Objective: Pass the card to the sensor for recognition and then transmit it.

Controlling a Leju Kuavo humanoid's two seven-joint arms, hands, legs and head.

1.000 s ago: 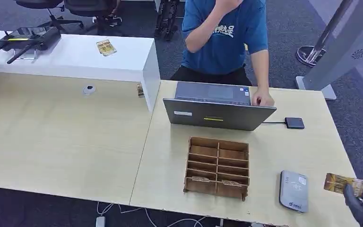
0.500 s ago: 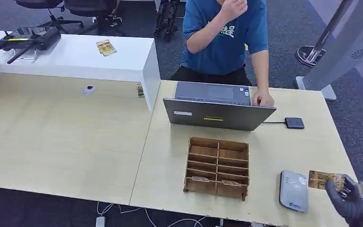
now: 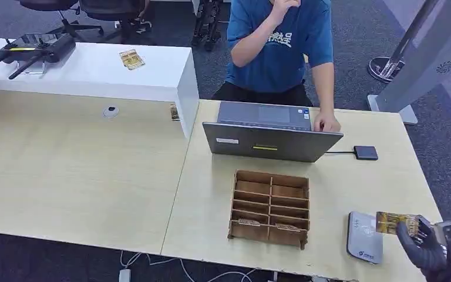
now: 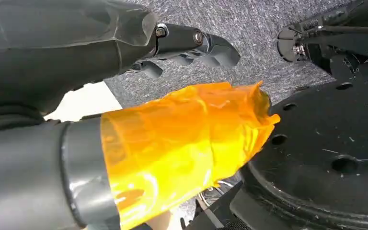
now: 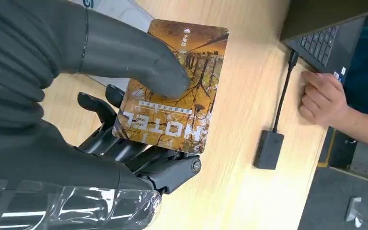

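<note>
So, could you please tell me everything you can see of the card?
The card is a flat rectangle, likely plastic, printed with an amber autumn-tree photo and the word HOTEL. The right hand holds it, thumb pressed on its face and dark fingers beneath. In the head view it lies roughly level at the table's near right corner, its free end reaching over the grey sensor's right edge. Whether they touch is unclear.

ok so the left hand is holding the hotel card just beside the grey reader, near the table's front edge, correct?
Wrong hand. The right hand holds the hotel card, as the head view shows; the right wrist view shows its thumb pressed on the card's face. The rest stands: the card is just beside the grey reader, near the table's front edge.
</note>
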